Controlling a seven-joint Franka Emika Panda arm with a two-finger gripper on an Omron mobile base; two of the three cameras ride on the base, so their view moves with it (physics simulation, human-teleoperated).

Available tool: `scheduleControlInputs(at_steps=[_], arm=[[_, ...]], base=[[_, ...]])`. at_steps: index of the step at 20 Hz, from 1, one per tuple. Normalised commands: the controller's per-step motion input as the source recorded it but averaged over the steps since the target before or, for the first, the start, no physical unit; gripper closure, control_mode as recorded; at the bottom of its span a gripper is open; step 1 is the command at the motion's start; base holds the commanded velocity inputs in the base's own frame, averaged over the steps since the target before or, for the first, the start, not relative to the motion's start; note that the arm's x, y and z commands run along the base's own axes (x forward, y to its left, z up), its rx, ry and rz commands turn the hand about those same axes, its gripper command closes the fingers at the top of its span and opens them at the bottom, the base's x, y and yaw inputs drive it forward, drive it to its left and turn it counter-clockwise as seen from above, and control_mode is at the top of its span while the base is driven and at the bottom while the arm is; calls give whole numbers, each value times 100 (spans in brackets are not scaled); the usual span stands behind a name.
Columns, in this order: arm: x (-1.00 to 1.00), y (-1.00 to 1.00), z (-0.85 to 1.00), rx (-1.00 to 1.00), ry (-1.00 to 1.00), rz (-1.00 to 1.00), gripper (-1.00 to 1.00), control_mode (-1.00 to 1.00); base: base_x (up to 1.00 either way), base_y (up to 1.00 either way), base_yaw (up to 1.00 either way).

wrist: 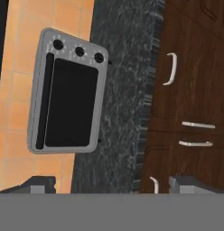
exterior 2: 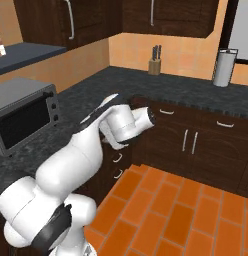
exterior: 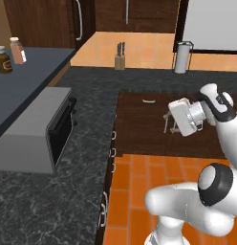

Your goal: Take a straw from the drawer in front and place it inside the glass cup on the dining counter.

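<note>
My gripper is open, its fingertips wide apart with nothing between them. It hangs in front of the dark brown cabinet fronts under the black speckled counter, and in the left base view the gripper points left and down. Shut drawer fronts with small silver handles lie just ahead of the fingers. I cannot tell which of them is the drawer of the task. The straw is hidden. The glass cup and the dining counter are out of view.
A grey toaster oven sits on the black granite counter to the left. At the back stand a knife block and a paper towel roll. Orange tiled floor lies open to the right.
</note>
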Motion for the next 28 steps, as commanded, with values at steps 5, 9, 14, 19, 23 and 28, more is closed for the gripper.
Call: scheduleControlInputs(at_steps=[5, 9, 14, 19, 23, 28], arm=[[62, 5, -82, 15, 1, 19, -100, -100], [47, 18, -71, 12, 0, 17, -100, -100], [24, 30, -72, 14, 0, 17, -100, -100], [14, 51, -56, 14, 0, 5, -100, -100], [7, 56, -41, 7, 0, -4, -100, -100], [13, 59, -33, 0, 0, -16, -100, -100]], base=[[0, 0, 0], [0, 0, 0], [0, 0, 0], [0, 0, 0], [0, 0, 0], [0, 0, 0]])
